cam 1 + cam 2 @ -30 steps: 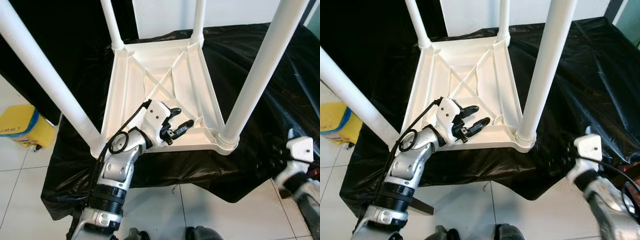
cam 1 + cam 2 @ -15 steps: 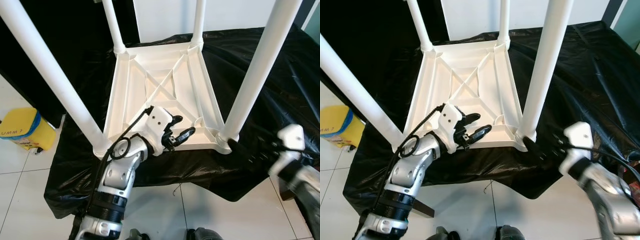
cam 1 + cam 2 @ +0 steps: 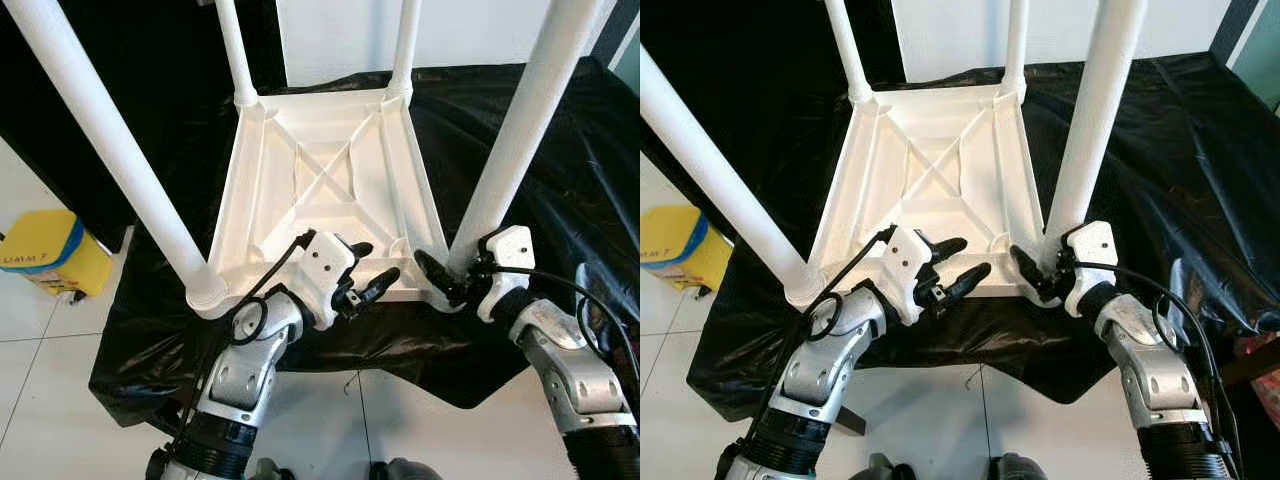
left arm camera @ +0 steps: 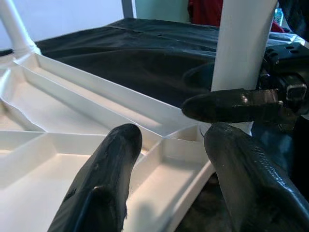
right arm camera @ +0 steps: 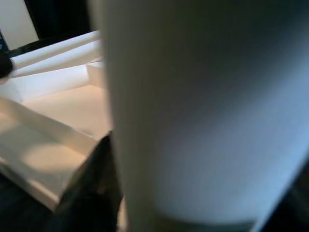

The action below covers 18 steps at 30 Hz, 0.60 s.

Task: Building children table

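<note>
A white children's table (image 3: pixel 330 170) lies upside down on a black plastic sheet (image 3: pixel 560 160), its legs pointing up. My left gripper (image 3: pixel 368 265) is open just above the near rim of the table's underside, with nothing between its fingers (image 4: pixel 113 159). My right gripper (image 3: pixel 450 278) is at the base of the near right leg (image 3: pixel 505 160), its open fingers on either side of the leg, just above the socket. In the right wrist view that leg (image 5: pixel 207 111) stands very close, with the ribbed underside (image 5: pixel 53 111) beside it. The near left leg (image 3: pixel 110 140) rises past my left arm.
A yellow container (image 3: pixel 40 255) stands on the tiled floor at the left. The black sheet hangs over the near edge of its support. A white wall (image 3: pixel 340 35) is behind the table. Two far legs (image 3: pixel 235 50) stand at the back corners.
My right arm has swung in from the far right and reached the base of the near right leg. The left gripper stays open at the near rim. The camera has shifted slightly.
</note>
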{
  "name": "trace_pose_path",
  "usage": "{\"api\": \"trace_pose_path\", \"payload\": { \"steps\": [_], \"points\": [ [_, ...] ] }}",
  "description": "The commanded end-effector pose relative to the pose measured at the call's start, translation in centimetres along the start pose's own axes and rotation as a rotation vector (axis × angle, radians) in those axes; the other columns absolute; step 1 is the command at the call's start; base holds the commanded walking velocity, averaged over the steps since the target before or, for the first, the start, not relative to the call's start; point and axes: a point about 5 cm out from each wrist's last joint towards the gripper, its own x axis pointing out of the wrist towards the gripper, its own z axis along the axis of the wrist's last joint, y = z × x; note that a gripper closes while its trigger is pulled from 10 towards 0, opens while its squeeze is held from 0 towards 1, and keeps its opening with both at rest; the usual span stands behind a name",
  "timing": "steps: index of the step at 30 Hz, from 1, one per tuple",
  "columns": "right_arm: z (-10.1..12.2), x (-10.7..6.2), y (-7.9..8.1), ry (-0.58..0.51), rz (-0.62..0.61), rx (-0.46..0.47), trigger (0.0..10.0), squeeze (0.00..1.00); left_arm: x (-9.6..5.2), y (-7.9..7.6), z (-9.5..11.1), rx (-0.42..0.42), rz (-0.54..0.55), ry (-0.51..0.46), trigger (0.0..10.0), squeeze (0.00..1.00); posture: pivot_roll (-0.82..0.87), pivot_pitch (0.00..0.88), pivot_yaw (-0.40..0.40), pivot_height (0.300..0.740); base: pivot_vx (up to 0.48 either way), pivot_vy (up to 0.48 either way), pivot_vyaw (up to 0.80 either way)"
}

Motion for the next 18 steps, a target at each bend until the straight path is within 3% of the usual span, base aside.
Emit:
{"api": "trace_pose_path", "payload": {
  "steps": [1,12,13,14,15,16,17,18],
  "points": [
    [-0.4,0.4,0.6,0.005,0.002,0.003,0.0,0.00,-0.3,0.0,-0.2,-0.011,0.011,0.015,10.0,0.00,-0.16,0.072,0.011,0.740,0.000,0.000,0.00],
    [-1.2,0.5,0.3,0.003,-0.148,0.022,0.0,0.00,-0.3,-0.6,-0.8,-0.027,0.006,0.044,10.0,0.00,-0.15,0.077,0.013,0.740,0.000,0.000,0.00],
    [-1.4,0.5,0.3,0.009,-0.204,0.028,0.0,0.00,-0.2,-0.6,-0.9,-0.032,0.014,0.052,10.0,0.00,-0.16,0.079,0.015,0.740,0.000,0.000,0.00],
    [-1.7,0.6,0.4,0.015,-0.269,0.037,2.5,0.00,-0.1,-0.6,-1.0,-0.029,0.019,0.056,10.0,0.00,-0.17,0.081,0.016,0.740,0.000,0.000,0.00],
    [-1.7,0.6,0.4,0.015,-0.269,0.037,2.5,0.00,-0.1,-0.6,-1.0,-0.029,0.019,0.056,10.0,0.00,-0.17,0.081,0.016,0.740,0.000,0.000,0.00],
    [-2.0,0.6,0.6,0.021,-0.325,0.048,8.6,0.00,-0.1,-0.6,-1.1,-0.026,0.022,0.058,10.0,0.00,-0.17,0.082,0.016,0.740,0.000,0.000,0.00],
    [-2.0,0.6,0.6,0.021,-0.325,0.048,8.6,0.00,-0.1,-0.6,-1.1,-0.026,0.022,0.058,10.0,0.00,-0.17,0.082,0.016,0.740,0.000,0.000,0.00],
    [-2.2,0.6,0.8,0.024,-0.400,0.062,10.0,0.00,0.1,-0.5,-1.0,-0.022,0.025,0.057,10.0,0.00,-0.17,0.082,0.017,0.740,0.000,0.000,0.00]
  ]
}}
